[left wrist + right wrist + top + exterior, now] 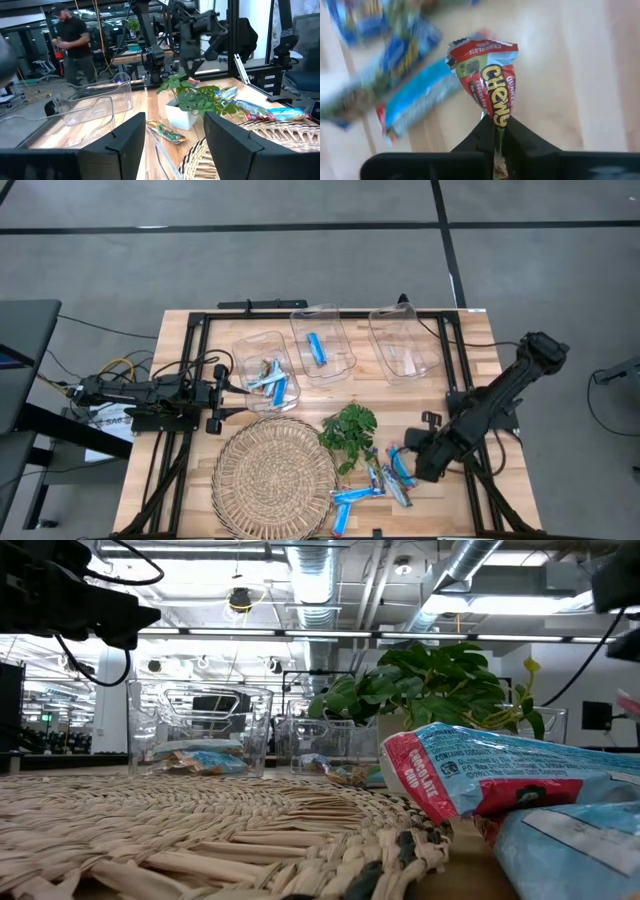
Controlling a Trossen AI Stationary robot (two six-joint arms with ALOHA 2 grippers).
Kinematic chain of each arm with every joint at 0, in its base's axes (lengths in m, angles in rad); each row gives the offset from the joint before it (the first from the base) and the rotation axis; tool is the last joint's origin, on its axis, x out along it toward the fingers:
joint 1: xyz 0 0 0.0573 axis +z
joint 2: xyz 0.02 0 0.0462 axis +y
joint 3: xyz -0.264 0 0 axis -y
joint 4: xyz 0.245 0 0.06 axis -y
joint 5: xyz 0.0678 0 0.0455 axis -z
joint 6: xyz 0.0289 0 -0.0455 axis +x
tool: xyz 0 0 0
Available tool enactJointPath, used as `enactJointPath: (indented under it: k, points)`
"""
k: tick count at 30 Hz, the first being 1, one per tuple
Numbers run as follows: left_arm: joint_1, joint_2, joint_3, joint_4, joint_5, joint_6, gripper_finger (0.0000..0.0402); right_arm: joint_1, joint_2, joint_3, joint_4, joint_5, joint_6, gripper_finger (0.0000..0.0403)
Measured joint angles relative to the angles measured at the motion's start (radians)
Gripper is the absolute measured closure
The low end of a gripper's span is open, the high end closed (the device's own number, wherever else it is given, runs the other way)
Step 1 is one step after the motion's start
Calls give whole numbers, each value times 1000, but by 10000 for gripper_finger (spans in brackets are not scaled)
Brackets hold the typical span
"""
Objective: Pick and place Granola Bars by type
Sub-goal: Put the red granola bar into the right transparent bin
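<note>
Several granola bars [380,478] in mostly blue wrappers lie loose on the table between the plant and my right gripper [412,463]. That gripper is shut on one blue, red-ended bar [485,75]. More bars [272,380] lie in the left clear bin [248,350], and one blue bar [316,347] lies in the middle bin [340,330]. My left gripper [175,140] is open and waits level beside the left bin, touching nothing. My right gripper pinches the bar's wrapper [498,117] near its middle between its two fingers. Part of the bar sticks out beyond the fingertips, red-printed end [480,50] farthest, above the wooden table. Whether that far end touches the table, I cannot tell.
A round woven mat [275,470] covers the near-left part of the table. A small potted plant [348,430] stands between the mat and the loose bars. The right clear bin [403,345] sits at the far edge. A person [75,45] stands in the room beyond.
</note>
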Motion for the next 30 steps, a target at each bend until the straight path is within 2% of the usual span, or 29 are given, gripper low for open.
enactJointPath:
  k: [6, 14, 19, 23, 30]
  points:
    - [0, 0, 0, 0, 0, 11, 206, -66, -127, 0, -22, 219, 88, 381]
    - [0, 0, 0, 0, 0, 10, 206, -181, -262, 0, -43, 703, 68, 398]
    - [0, 0, 0, 0, 0, 0, 206, -298, -296, 0, -41, 939, 19, 393]
    - [0, 0, 0, 0, 0, 7, 206, -425, -304, 0, -42, 1020, -25, 385]
    - [0, 0, 0, 0, 0, 13, 206, -654, -258, 0, -40, 994, -147, 387]
